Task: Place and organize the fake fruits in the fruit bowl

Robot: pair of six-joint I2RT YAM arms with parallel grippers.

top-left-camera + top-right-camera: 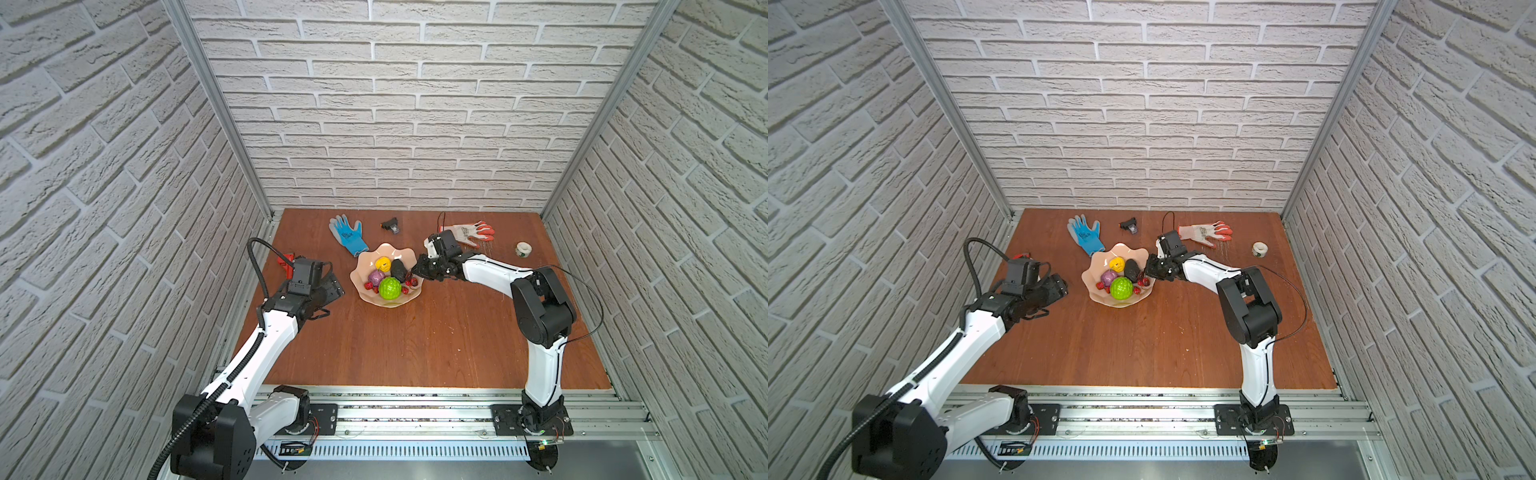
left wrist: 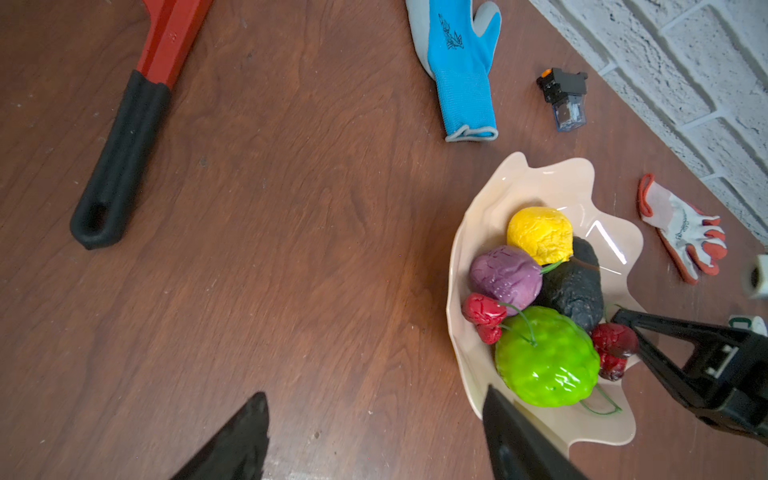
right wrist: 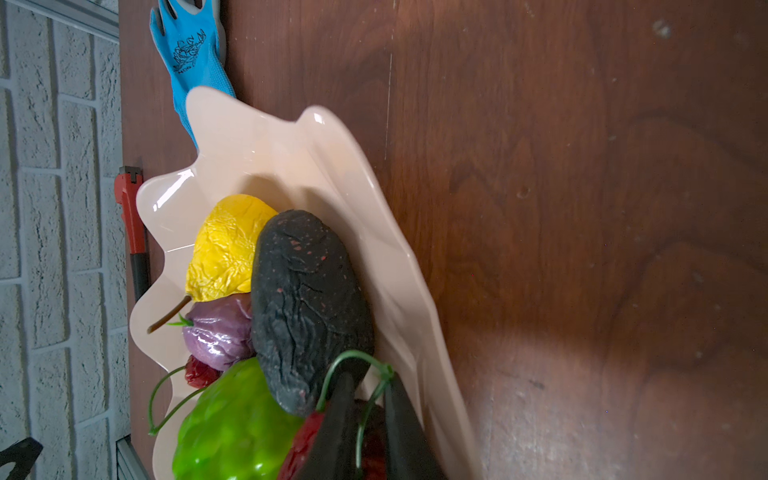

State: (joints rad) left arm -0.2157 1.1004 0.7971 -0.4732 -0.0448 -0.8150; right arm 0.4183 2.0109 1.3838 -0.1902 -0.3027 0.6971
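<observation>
The pale peach fruit bowl [image 1: 386, 248] [image 1: 1121, 247] [image 2: 540, 166] [image 3: 249, 108] holds the yellow fruit [image 1: 382, 264] [image 3: 226, 249], the purple fruit [image 1: 376, 276] [image 2: 505, 274], the bumpy green ball [image 1: 390, 288] [image 2: 546, 361], the dark avocado [image 1: 398, 270] [image 3: 307, 307] and red cherries [image 1: 411, 282] [image 2: 482, 309]. My right gripper [image 1: 413, 276] [image 3: 368, 378] reaches over the bowl's right rim. Its jaws stand slightly apart, with a green cherry stem looped loosely between the tips and red cherries [image 3: 307, 440] just below. My left gripper [image 1: 332, 286] [image 2: 374, 392] hovers open and empty, left of the bowl.
A blue glove [image 1: 348, 235] lies behind the bowl and an orange-white glove [image 1: 469, 232] at the back right. A white tape roll [image 1: 523, 248] sits far right, a small black switch [image 1: 390, 225] at the back, and a red wrench [image 1: 284, 262] by the left arm.
</observation>
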